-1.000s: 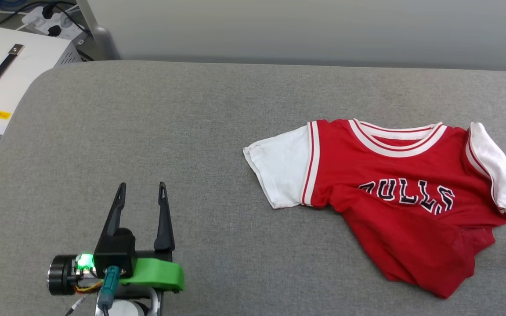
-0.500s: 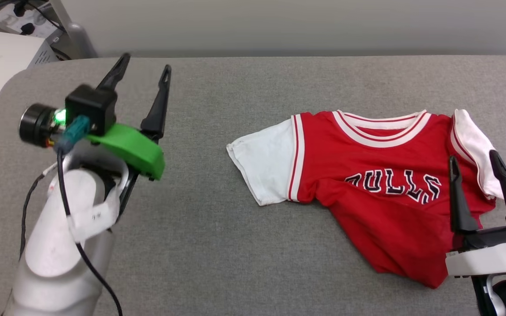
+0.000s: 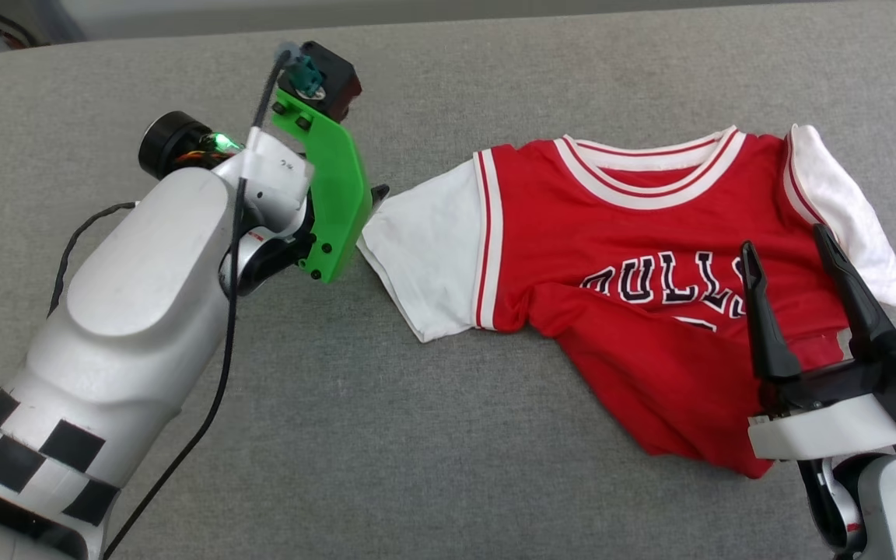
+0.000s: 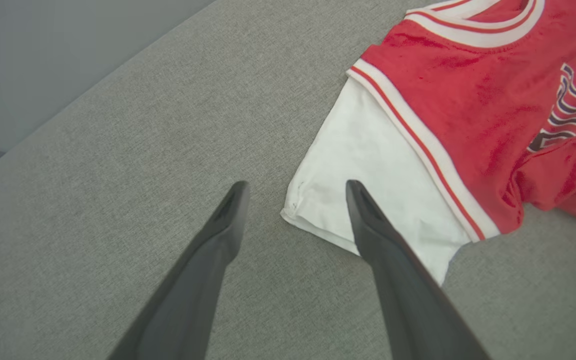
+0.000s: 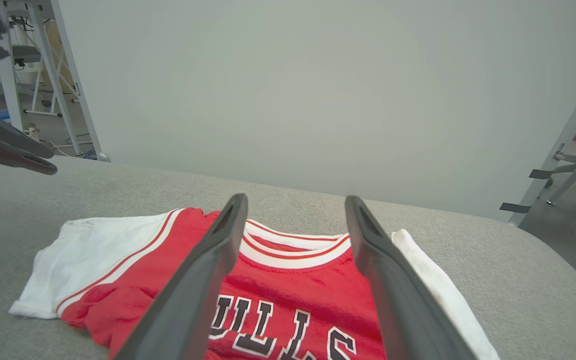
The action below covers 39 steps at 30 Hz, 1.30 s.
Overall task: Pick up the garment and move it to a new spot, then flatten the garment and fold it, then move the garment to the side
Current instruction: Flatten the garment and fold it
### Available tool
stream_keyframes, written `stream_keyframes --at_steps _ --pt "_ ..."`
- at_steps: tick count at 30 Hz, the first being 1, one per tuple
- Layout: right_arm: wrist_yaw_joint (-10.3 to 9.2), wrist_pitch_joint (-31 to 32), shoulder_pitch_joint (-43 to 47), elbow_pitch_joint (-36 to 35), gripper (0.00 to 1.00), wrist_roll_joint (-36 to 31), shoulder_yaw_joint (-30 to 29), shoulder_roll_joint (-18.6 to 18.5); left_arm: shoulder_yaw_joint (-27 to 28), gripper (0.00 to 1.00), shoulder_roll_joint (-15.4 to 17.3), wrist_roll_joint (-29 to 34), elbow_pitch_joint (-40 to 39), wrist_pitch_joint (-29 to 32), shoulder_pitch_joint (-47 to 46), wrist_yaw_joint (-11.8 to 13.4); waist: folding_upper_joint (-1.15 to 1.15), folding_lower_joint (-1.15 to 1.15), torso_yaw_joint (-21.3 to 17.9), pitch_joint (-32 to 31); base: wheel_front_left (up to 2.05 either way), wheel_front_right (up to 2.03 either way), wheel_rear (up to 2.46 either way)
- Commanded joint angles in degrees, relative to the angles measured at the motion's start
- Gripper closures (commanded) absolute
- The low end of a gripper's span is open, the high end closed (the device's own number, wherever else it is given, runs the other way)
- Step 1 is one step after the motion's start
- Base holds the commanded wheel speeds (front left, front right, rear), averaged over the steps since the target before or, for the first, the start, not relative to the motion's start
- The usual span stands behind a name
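A grey fabric-covered surface [image 3: 448,435] carries the garment [image 3: 635,233], which lies face up on its right half. The garment's long axis runs sleeve to sleeve, left to right across the head view. Its collar [image 3: 650,165] points away from the robot and its hem points towards it. The body is red, with black white-outlined lettering [image 3: 662,284] partly swallowed by a diagonal fold. Below that fold the lower part is bunched and skewed to the right. The white left sleeve [image 3: 428,253] lies spread flat, the right sleeve [image 3: 845,206] is narrower and rumpled, and red-white stripes edge both sleeves and the neck. The right hand [image 3: 781,239] is released, fingers apart, over the garment's lower right with the tips aimed at the collar. The left hand [image 4: 296,184] is also spread, straddling the left sleeve's outer corner, one fingertip over the white cloth and the other over bare surface; it is above the cloth, not touching it.
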Motion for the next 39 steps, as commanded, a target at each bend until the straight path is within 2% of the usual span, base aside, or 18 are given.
stream_keyframes --at_steps 1,5,15,16,17,22,26,31,39 --pt "-0.04 -0.3 -1.3 0.4 0.00 -0.2 0.3 -0.3 -1.8 0.00 0.3 -0.8 1.2 0.8 -1.9 -0.2 0.00 0.00 -2.0 2.8 0.00 0.00 0.00" --pt "-0.04 -0.3 -3.4 0.7 0.00 -0.2 1.2 -0.3 -7.8 0.00 0.3 -2.3 6.5 2.3 -4.9 -0.2 0.00 0.00 -3.3 5.0 0.00 0.00 0.00" --pt "-0.04 -0.4 -5.6 1.1 0.00 -0.2 1.5 0.2 -20.7 0.00 1.1 -5.8 14.1 -0.3 -5.7 -0.2 0.00 0.00 -4.2 7.1 0.00 0.00 0.00" --pt "-0.04 -0.4 -5.6 1.2 0.00 -0.3 1.3 0.2 -21.6 0.25 1.0 -6.3 14.3 -0.7 -5.8 -0.2 0.00 0.00 -4.1 7.1 0.00 0.00 0.00" --pt "-0.04 -0.4 -5.7 1.3 0.00 -0.3 1.2 0.1 -22.3 1.00 1.0 -6.8 14.6 -1.7 -6.1 -0.2 0.00 0.00 -3.8 7.0 0.00 0.00 0.00" --pt "-0.04 -0.4 -5.5 1.6 0.00 -0.6 0.9 -0.1 -24.0 1.00 0.9 -8.4 15.9 -7.9 -7.7 -0.2 0.00 0.00 -2.5 5.6 0.00 0.00 0.00" --pt "-0.04 -0.4 -4.7 1.9 0.00 -0.7 0.2 -0.5 -24.2 1.00 2.2 -9.5 15.7 -14.2 -8.3 -0.2 0.00 0.00 -1.4 3.7 0.00 0.00 0.00" --pt "-0.04 -0.4 -2.9 2.2 0.00 -0.9 -1.1 -0.6 -23.1 1.00 6.8 -11.9 14.9 -19.0 -6.6 -0.2 0.00 0.00 0.0 1.6 0.00 0.00 0.00" --pt "-0.04 -0.4 -1.4 3.0 0.00 -1.0 -2.1 -0.6 -21.2 1.00 14.1 -15.6 16.9 -20.1 -1.7 0.4 0.00 0.00 1.4 0.1 0.00 0.00 0.00"
